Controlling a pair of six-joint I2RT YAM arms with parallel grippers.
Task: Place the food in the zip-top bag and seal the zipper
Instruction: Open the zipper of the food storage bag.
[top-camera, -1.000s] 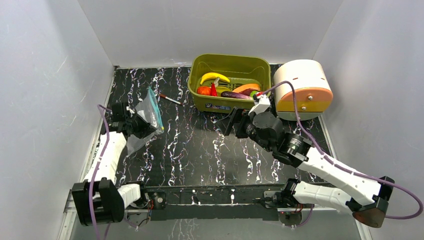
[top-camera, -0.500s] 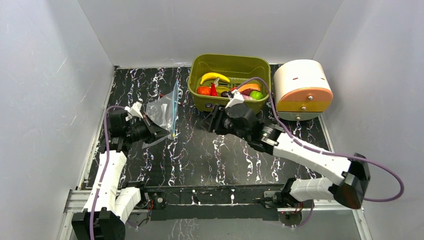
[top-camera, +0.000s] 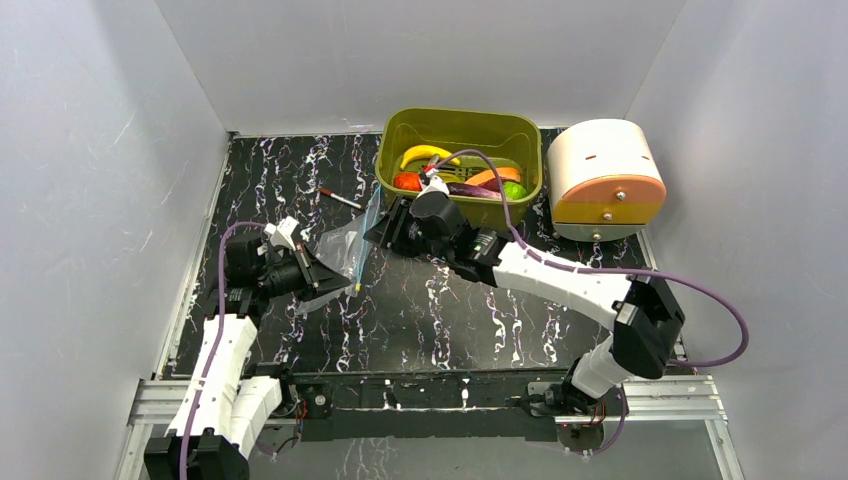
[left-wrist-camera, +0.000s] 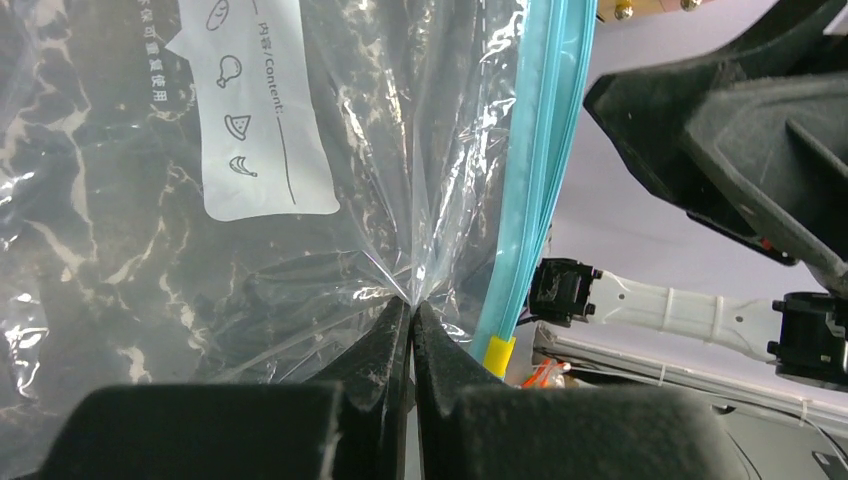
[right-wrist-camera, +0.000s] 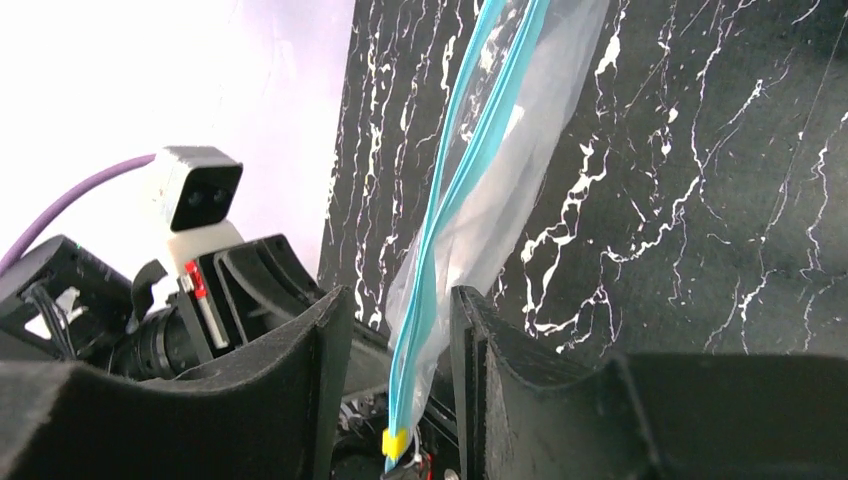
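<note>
1 clear, crinkled bag (left-wrist-camera: 330, 150) with teal zipper (left-wrist-camera: 540, 150) and yellow end tab (left-wrist-camera: 497, 355), film pinched tight by the left gripper (left-wrist-camera: 411, 305), zipper between spread fingers of the right gripper (right-wrist-camera: 398, 300).

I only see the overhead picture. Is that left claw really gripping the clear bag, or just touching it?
Observer: Gripping. The left wrist view shows the left gripper shut on the zip-top bag's clear film, right beside the teal zipper.
Operator: And the other claw?
Observer: The right wrist view shows the right gripper open, jaws apart, the zipper hanging between them unpinched.
Operator: Anything printed on the bag?
Observer: Yes, a white label with small food icons.
</note>
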